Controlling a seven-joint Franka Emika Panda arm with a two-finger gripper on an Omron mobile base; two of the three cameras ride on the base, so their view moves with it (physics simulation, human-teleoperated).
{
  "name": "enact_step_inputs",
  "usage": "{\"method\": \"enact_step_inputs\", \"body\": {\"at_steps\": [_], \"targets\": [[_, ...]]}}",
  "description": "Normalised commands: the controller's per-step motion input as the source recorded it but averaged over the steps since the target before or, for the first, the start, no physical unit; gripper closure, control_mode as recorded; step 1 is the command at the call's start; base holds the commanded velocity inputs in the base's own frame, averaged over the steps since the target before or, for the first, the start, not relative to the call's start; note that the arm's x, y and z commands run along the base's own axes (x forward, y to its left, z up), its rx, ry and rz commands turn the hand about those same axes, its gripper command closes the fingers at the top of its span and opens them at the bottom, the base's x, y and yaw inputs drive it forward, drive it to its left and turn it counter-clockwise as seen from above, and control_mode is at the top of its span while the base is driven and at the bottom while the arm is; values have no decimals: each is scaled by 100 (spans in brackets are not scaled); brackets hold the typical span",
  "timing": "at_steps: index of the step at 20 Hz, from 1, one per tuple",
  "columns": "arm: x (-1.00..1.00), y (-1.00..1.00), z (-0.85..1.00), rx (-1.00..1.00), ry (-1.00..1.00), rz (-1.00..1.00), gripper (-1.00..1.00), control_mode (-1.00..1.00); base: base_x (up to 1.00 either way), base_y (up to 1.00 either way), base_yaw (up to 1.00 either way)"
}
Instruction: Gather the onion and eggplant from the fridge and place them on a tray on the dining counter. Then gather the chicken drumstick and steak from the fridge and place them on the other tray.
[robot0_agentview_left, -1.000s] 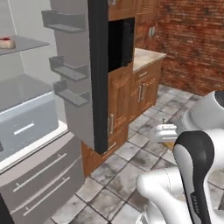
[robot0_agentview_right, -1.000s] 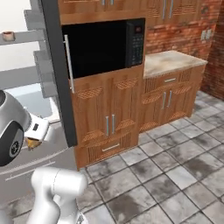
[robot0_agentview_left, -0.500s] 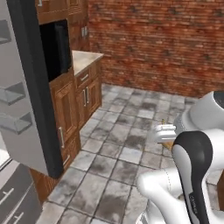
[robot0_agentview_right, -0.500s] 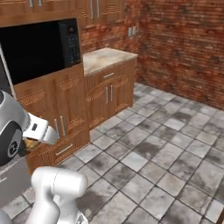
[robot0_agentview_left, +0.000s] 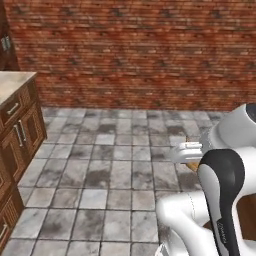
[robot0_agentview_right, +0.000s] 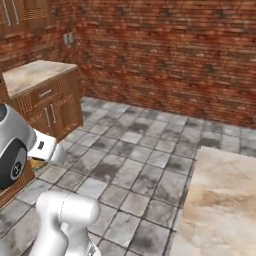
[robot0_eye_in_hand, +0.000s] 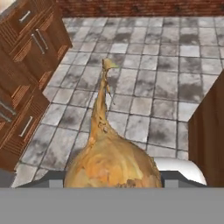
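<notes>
The onion (robot0_eye_in_hand: 113, 159) sits pinched in the jaws, stem pointing out over the grey tiled floor (robot0_agentview_left: 115, 170). There's plenty of open floor ahead up to the brick wall (robot0_agentview_left: 130, 55). Wooden cabinets (robot0_eye_in_hand: 30, 57) line the left, and the marbled table (robot0_agentview_right: 220, 205) edge is near right.

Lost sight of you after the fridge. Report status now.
Gripper shut on onion, carried above tiled floor. Dining counter ahead on right base view. Nothing in the way.
</notes>
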Motion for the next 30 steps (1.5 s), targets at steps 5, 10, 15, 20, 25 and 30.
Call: {"method": "enact_step_inputs", "body": {"at_steps": [5,10,15,20,25,30], "targets": [[0,0,0,0,0,0,100,100,59,-19,-57],[0,0,0,0,0,0,100,100,54,2,-62],[0,0,0,0,0,0,100,100,61,20,-61],[0,0,0,0,0,0,100,100,74,43,-57],[0,0,0,0,0,0,100,100,86,58,-53],[0,0,0,0,0,0,100,100,94,63,-50]]}}
